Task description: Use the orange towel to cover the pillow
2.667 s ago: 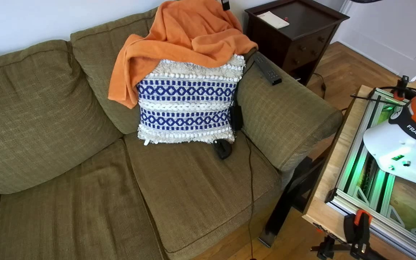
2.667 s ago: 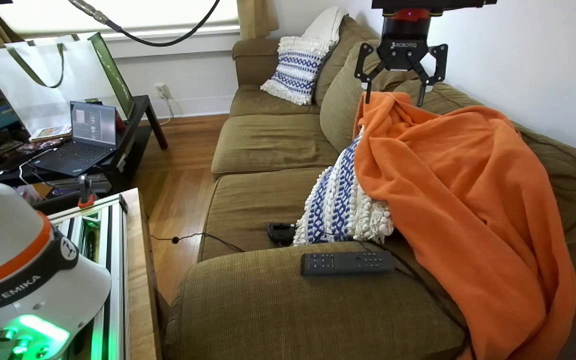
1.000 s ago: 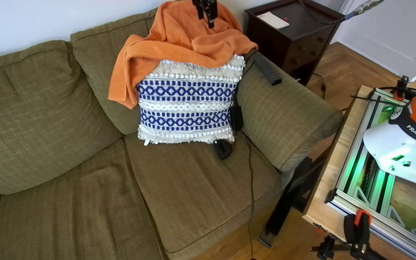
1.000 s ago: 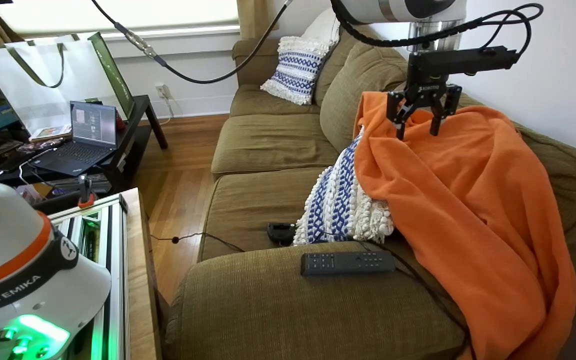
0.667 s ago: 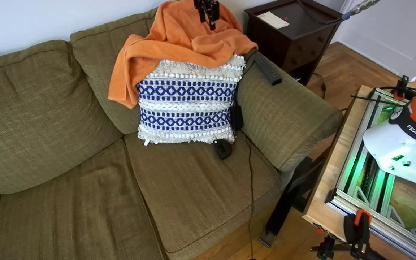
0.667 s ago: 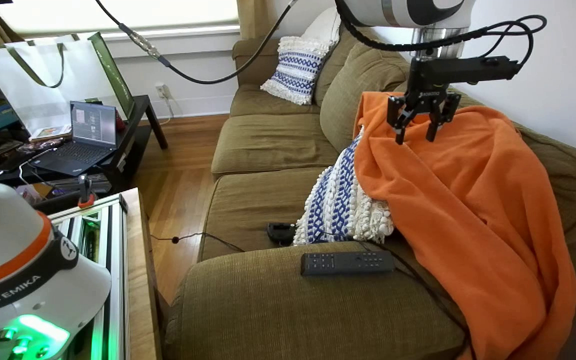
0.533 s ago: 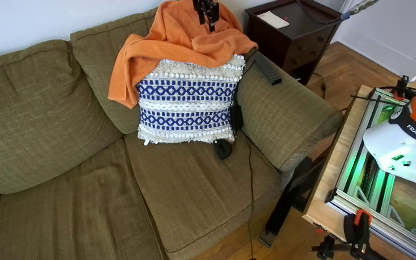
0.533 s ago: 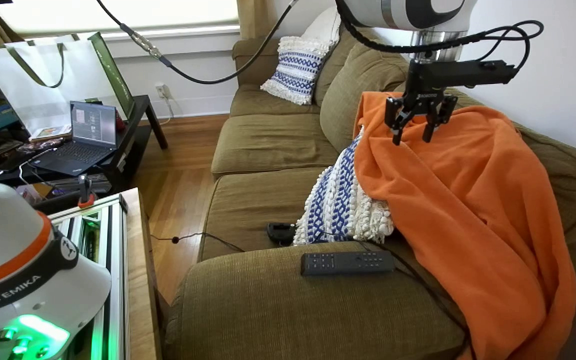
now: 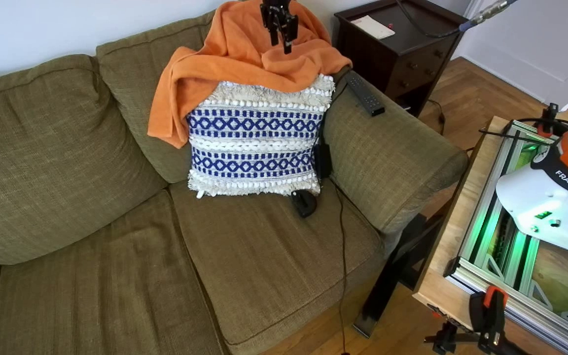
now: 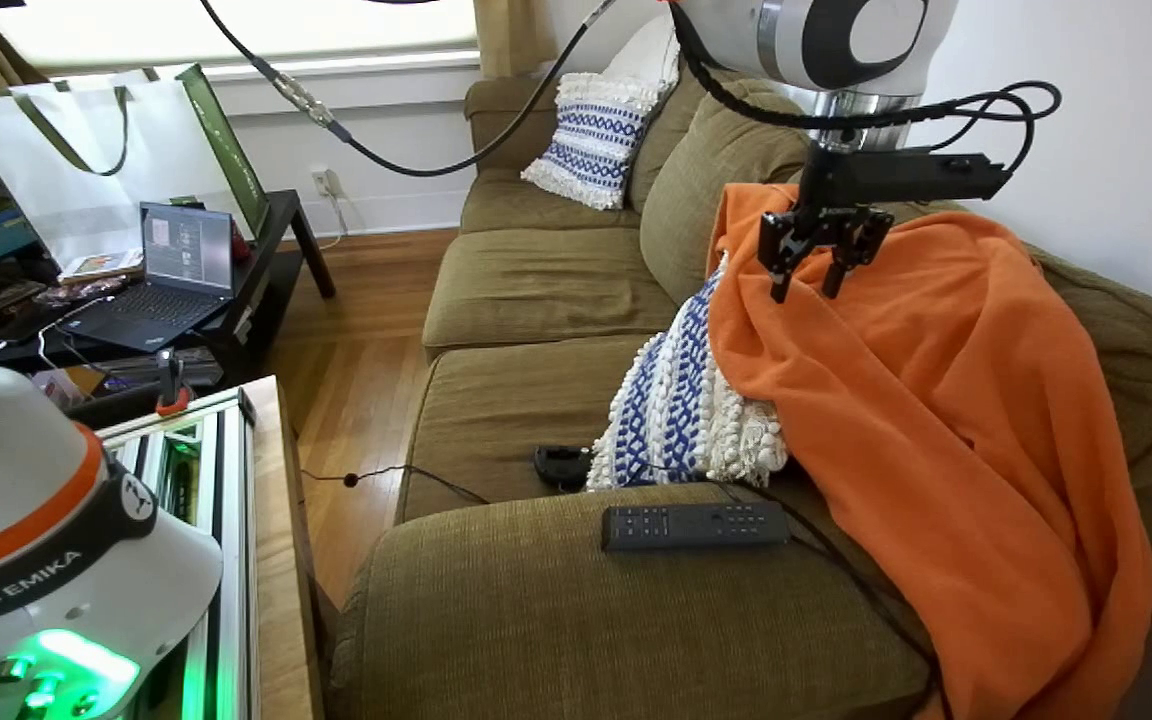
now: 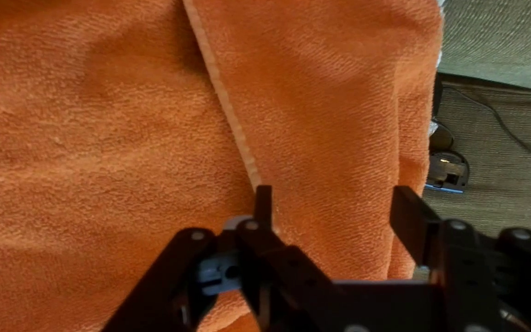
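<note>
The orange towel (image 9: 244,42) lies in folds over the top of the pillow (image 9: 257,143) and the sofa back. In an exterior view the towel (image 10: 996,420) also hangs down behind the armrest, and the pillow (image 10: 671,400) leans with its banded front uncovered. My gripper (image 9: 281,45) points down above the towel near the pillow's top edge; the gripper also shows in an exterior view (image 10: 805,291). In the wrist view the gripper (image 11: 331,189) is open, with towel (image 11: 109,138) below and nothing held between the fingers. Whether the fingertips touch the cloth is unclear.
A remote (image 10: 696,527) lies on the sofa armrest (image 9: 392,148). A black device (image 9: 304,203) sits at the pillow's foot, with a cable nearby. A dark side table (image 9: 412,29) stands beyond the armrest. A similar pillow (image 10: 591,140) rests at the sofa's far end.
My gripper has come down over the towel, turned, and moved slightly away from the armrest. The towel and pillow have not visibly moved.
</note>
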You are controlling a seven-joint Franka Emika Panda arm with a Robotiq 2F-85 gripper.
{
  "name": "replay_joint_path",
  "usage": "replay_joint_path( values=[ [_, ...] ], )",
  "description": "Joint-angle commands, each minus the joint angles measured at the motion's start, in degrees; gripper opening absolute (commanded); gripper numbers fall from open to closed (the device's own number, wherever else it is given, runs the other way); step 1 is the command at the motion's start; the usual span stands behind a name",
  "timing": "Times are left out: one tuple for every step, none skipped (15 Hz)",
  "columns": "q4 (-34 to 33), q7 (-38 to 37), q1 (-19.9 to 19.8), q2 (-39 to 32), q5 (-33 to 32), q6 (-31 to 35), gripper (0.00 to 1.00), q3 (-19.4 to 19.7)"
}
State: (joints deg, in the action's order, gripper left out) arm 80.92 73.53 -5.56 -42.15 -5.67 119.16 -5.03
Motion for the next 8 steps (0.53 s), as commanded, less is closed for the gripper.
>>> replay_joint_path(
  values=[
    [-0.73, 2.81, -1.15, -1.6, 1.52, 2.19, 0.63, -0.92],
    [-0.72, 3.16, -1.22, -1.77, 1.68, 2.89, 0.64, -1.0],
    [-0.75, 3.32, -1.22, -1.92, 1.73, 3.32, 0.6, -0.99],
    [-0.76, 3.49, -1.24, -2.09, 1.83, 4.02, 0.6, -1.02],
    [-0.78, 3.7, -1.27, -2.23, 1.96, 4.53, 0.57, -1.08],
    [-0.76, 3.86, -1.25, -2.33, 2.0, 4.93, 0.55, -1.1],
    [-0.71, 3.92, -1.21, -2.34, 2.01, 4.97, 0.46, -1.09],
    [-0.65, 3.99, -1.17, -2.3, 1.99, 5.03, 0.37, -1.09]
  ],
)
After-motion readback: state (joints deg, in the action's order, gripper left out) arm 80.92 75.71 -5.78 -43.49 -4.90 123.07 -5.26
